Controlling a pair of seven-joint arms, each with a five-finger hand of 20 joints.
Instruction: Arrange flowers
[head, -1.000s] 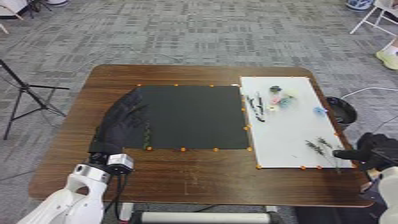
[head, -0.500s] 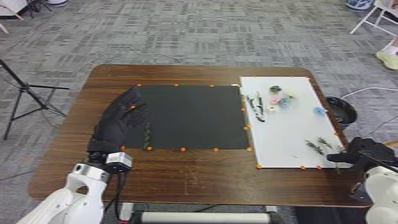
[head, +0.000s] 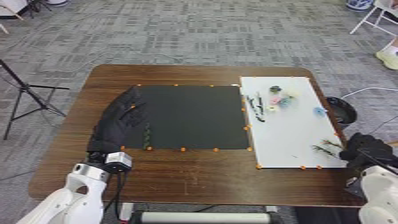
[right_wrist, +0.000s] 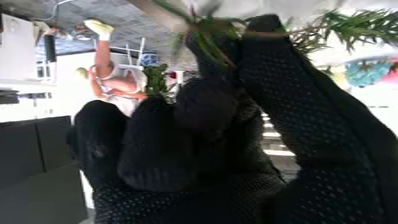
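Pinching leafy green sprigs (head: 325, 150) between the thumb and fingers of the right hand (head: 366, 150) — at the near right corner of the white board (head: 284, 132), nearer than the pink flower (head: 275, 100); holding the left hand (head: 114, 122), straight-fingered, well above the black mat's (head: 195, 120) left side.

Six blooms lie towards the far edge and right edge of one white board (head: 289, 132): one dark bloom (head: 275, 89), one pink bloom (head: 275, 100), one cream bloom (head: 272, 108), one pale yellow bloom and two blue blooms (head: 320, 111). At least two leafy sprigs (head: 322, 149) are by its near right corner, and two slim tools (head: 259, 109) by its left edge. One more sprig (head: 147, 135) lies near the left edge of one black mat (head: 195, 117).
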